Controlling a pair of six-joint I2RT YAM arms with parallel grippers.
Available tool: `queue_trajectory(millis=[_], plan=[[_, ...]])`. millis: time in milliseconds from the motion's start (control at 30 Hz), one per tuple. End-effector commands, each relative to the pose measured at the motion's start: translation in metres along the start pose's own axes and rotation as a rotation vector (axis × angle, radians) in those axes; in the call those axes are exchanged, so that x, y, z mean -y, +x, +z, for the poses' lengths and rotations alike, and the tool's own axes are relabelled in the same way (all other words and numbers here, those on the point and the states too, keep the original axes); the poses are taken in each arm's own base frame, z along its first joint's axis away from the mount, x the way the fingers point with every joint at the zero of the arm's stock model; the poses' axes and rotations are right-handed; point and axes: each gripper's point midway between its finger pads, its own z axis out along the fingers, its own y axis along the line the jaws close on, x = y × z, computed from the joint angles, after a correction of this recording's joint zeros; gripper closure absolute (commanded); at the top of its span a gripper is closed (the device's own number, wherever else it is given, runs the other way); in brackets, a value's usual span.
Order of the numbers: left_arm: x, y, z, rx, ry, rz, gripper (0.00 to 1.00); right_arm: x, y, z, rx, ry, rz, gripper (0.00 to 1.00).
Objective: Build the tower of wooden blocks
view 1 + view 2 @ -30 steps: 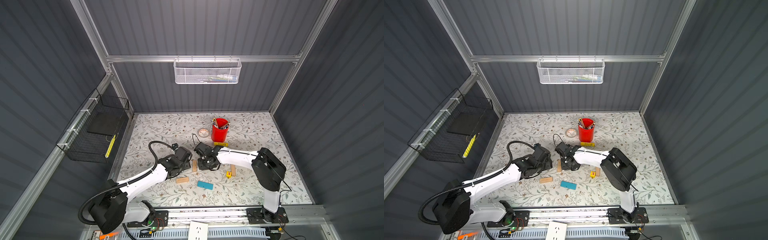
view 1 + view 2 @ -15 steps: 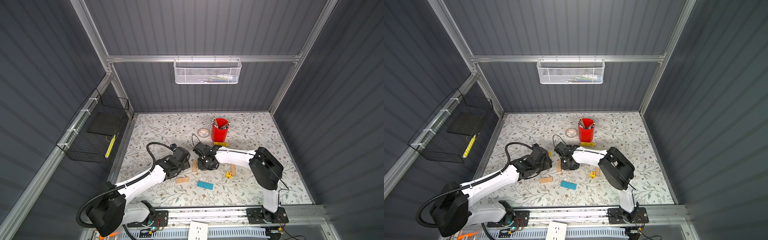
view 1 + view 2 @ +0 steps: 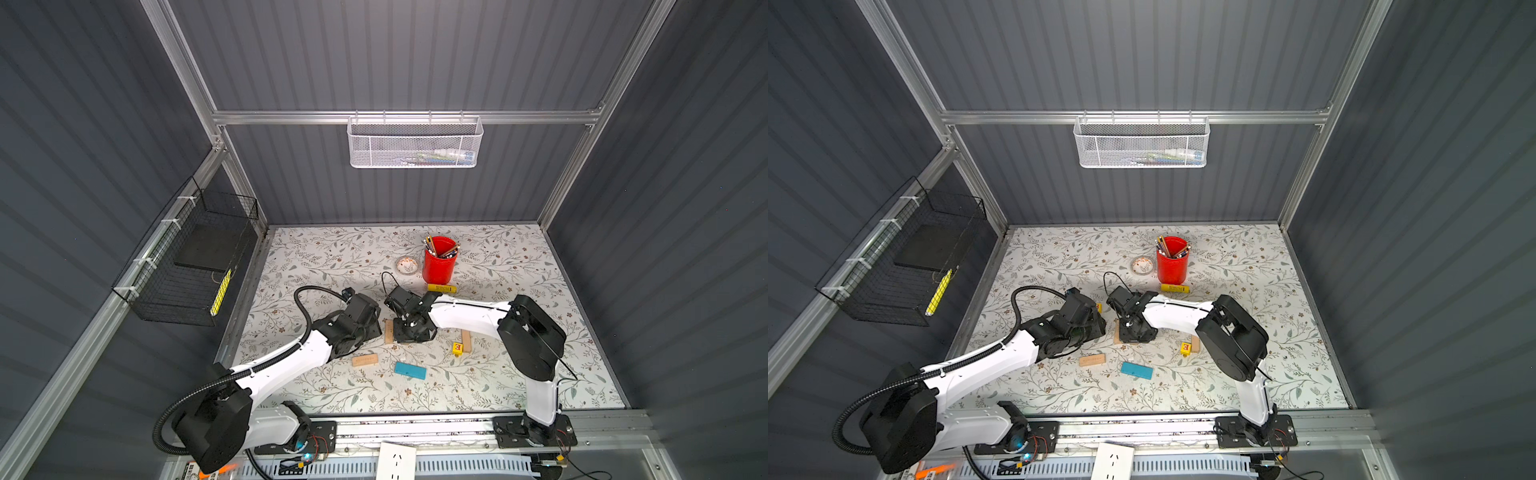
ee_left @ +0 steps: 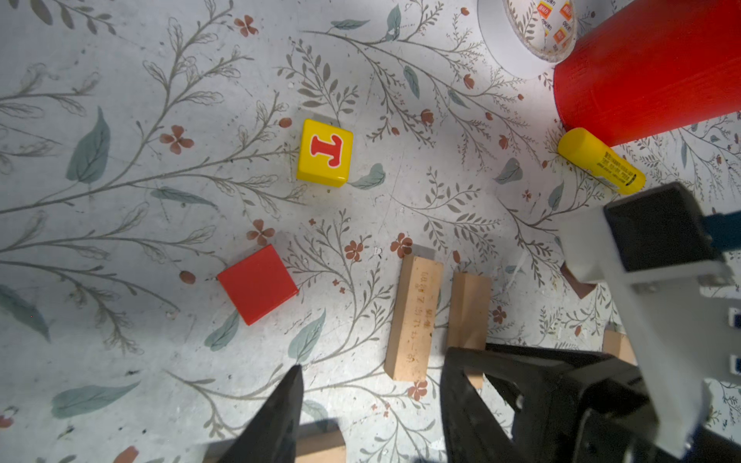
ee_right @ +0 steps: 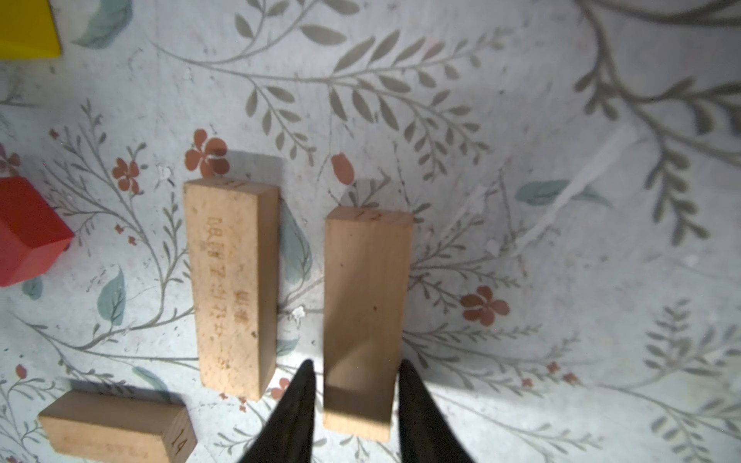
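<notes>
1. The right gripper stands slightly open astride one end of a plain tan wooden bar. A sliver of floral mat shows beside one finger, so nothing is clamped.
2. That bar lies flat, parallel to and just beside a printed tan wooden bar. Both are near the red cup of pencils, on its side toward the arm bases.
3. The left gripper is partly open and empty, left of the cup.
4. A flat teal bar lies farther from the cup, on the same side.
</notes>
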Motion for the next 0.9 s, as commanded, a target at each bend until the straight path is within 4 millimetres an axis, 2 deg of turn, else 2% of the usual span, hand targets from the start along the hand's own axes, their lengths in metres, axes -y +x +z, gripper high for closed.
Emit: queue_trajectory(millis=[0, 133, 267, 433, 700, 867], plan=[[-0.003, 0.004, 0.004, -0.019, -0.002, -0.017, 0.45, -0.001, 0.001, -0.004, 0.001, -0.004, 0.004, 0.57], [0.003, 0.007, 0.006, -0.037, 0.021, -0.018, 0.46, 0.0, -0.004, -0.021, 0.027, -0.051, 0.02, 0.56], [0.011, 0.011, 0.011, -0.063, 0.063, -0.008, 0.49, 0.004, -0.005, -0.028, 0.022, -0.166, 0.051, 0.57], [0.022, 0.018, 0.022, -0.097, 0.113, 0.003, 0.52, -0.003, -0.004, -0.022, -0.005, -0.3, 0.051, 0.59], [0.025, 0.031, 0.042, -0.155, 0.135, -0.007, 0.57, 0.015, -0.007, -0.01, 0.003, -0.272, 0.09, 0.63], [0.028, 0.033, 0.052, -0.169, 0.16, -0.017, 0.61, 0.017, -0.008, -0.002, -0.003, -0.297, 0.101, 0.67]])
